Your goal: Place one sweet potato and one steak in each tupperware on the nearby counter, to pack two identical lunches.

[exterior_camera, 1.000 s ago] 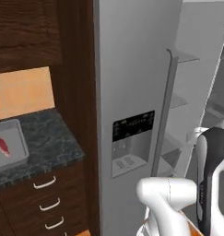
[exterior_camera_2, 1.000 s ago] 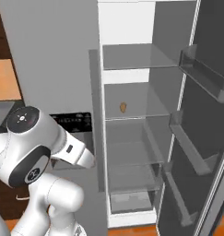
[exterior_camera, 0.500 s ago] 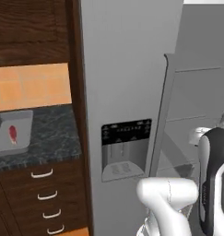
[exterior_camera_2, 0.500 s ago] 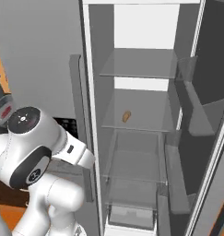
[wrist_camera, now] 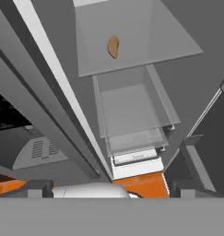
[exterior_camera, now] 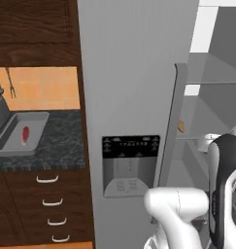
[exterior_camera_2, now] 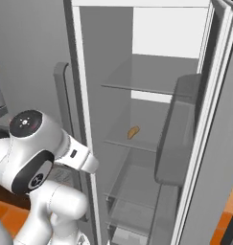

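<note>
The fridge door (exterior_camera: 134,73) looks like smooth matt grey metal, its shelves (exterior_camera_2: 137,88) clear and glassy. The sweet potato (wrist_camera: 113,46) has a smooth, dull tan-orange skin. The bench (exterior_camera: 61,143) is speckled dark stone with a slight sheen; the cabinets (exterior_camera: 34,29) are dark wood grain. The tupperware (exterior_camera: 34,121) looks like matt pale plastic, the steak (exterior_camera: 25,133) flat red.
</note>
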You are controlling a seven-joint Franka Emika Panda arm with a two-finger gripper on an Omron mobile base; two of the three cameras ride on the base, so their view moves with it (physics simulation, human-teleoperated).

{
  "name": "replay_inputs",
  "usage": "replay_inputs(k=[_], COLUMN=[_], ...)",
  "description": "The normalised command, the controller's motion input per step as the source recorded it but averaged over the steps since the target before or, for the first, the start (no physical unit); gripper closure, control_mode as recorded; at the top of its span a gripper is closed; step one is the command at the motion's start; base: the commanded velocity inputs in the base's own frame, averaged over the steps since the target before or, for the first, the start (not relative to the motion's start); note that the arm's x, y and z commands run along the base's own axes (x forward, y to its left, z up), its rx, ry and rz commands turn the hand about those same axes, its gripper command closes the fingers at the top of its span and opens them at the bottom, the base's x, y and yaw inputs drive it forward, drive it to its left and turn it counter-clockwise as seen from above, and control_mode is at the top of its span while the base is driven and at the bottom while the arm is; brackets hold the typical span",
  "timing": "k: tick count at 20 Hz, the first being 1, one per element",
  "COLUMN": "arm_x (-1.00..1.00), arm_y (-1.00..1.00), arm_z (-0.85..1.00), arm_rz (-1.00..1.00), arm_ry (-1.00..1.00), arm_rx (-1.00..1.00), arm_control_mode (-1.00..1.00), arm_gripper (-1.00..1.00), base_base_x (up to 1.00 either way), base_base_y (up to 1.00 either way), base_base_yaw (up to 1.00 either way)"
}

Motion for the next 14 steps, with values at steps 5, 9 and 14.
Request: replay_inputs(k=[5, 9, 14], arm_x=[0.13, 0.89, 0.99], arm_y=[-0.12, -0.59, -0.12], arm_z=[0.00, 0.06, -0.01], arm_rz=[0.02, 0.05, -0.04], arm_ry=[0.00, -0.03, 0.04], arm_rx=[0.02, 0.13, 0.02], arm_control_mode=[-1.00, -1.00, -1.00], arm_gripper=[-1.00, -1.00, -1.00], base_base_x=[0.17, 0.00, 0.00], base_base_y=[-0.24, 0.00, 0.00], base_base_yaw=[0.15, 0.00, 0.00])
